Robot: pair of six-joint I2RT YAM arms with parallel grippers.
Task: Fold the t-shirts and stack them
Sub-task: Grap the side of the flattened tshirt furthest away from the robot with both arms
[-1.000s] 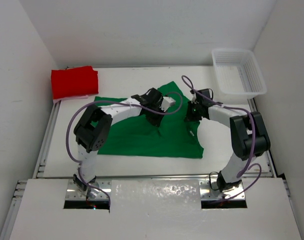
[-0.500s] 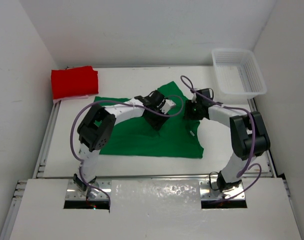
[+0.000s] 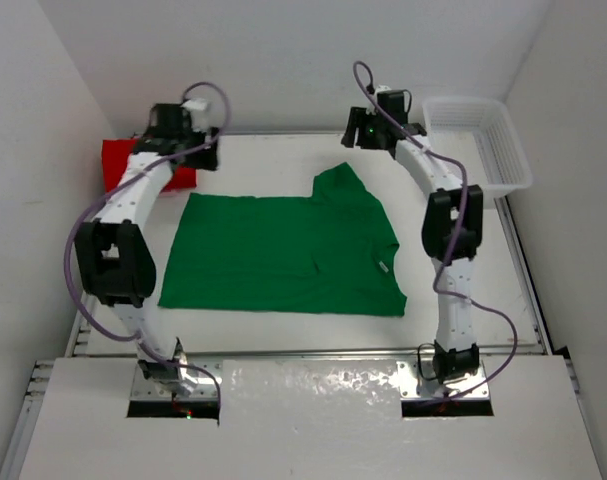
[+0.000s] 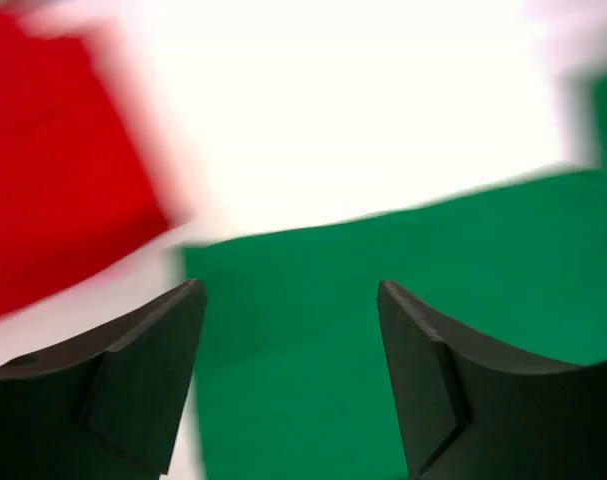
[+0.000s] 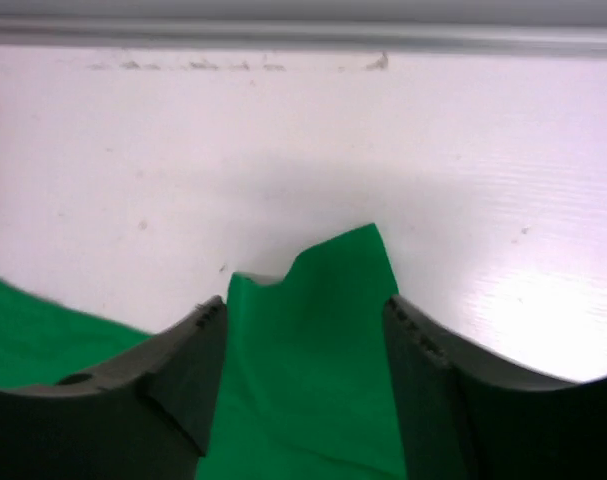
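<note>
Left gripper (image 4: 288, 290) and right gripper (image 5: 303, 303) are both released, hovering over the far side of the green t-shirt (image 3: 283, 255).

You have both pairs of fingers spread with nothing between them. Your left gripper hangs at the far left, over the green t-shirt's far left corner. The folded red t-shirt (image 4: 53, 150) lies just to its left, at the far left corner of the worktop (image 3: 273, 160), though that wrist view is blurred. Your right gripper hangs near the back edge, above the sleeve (image 5: 323, 290) that sticks out from the green t-shirt's far side. The sleeve's tip shows between the fingers, flat on the white surface. The green t-shirt lies spread across the middle of the worktop, apart from the red one. A white mesh basket (image 3: 503, 150) sits in the far right corner, to the right of your right gripper.
</note>
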